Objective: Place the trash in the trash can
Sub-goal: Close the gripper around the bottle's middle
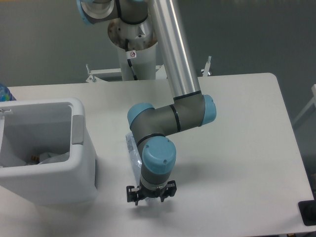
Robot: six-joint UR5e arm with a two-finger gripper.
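Observation:
A crushed clear bluish bottle [132,149], one piece of the trash, lies lengthwise on the white table just right of the trash can [49,185]. My wrist covers most of it; only its upper part shows. My gripper [150,193] points down over the bottle's near end, and its black fingers [131,193] stand wide apart on either side, so it looks open. The trash can is a boxy white bin with a grey panel [77,129] on its right rim. Crumpled white stuff [54,157] lies inside it.
The robot's base column [134,47] stands at the table's back edge. A blue-capped object [3,93] pokes in at the far left. A black item [307,212] sits off the table's front right corner.

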